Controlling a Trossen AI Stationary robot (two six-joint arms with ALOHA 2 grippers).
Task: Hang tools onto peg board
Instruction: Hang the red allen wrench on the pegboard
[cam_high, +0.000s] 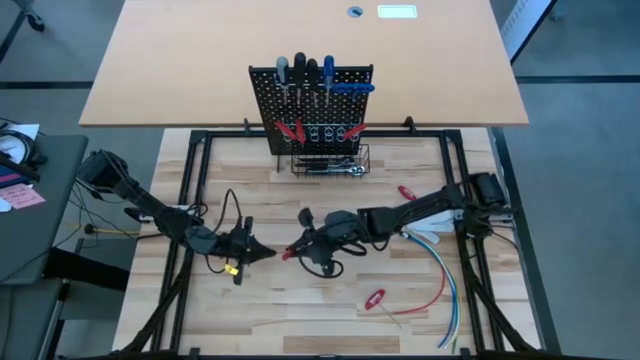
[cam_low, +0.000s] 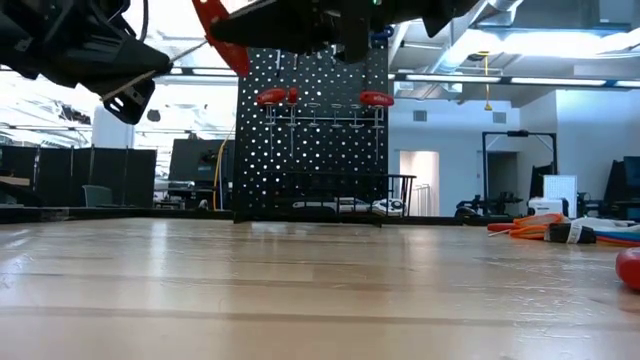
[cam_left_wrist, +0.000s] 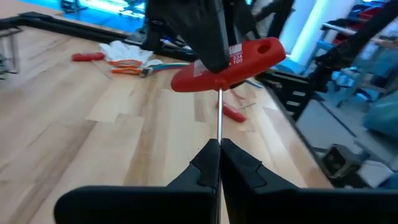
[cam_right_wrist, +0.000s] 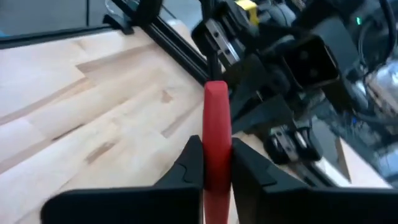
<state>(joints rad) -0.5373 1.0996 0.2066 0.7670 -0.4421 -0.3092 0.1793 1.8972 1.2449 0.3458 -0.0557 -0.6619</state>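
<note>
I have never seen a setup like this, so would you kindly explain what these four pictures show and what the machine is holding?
It is a two-armed robot at a wooden table. One picture looks straight down, one level across the tabletop, and two come from cameras on the wrists. Mid-table, the arms meet on one red T-handle tool: the left end effector pinches its thin metal shaft, the right end effector clamps its red handle. Behind stands the peg board, already holding screwdrivers. Another red tool and loose cables lie on the table.
</note>
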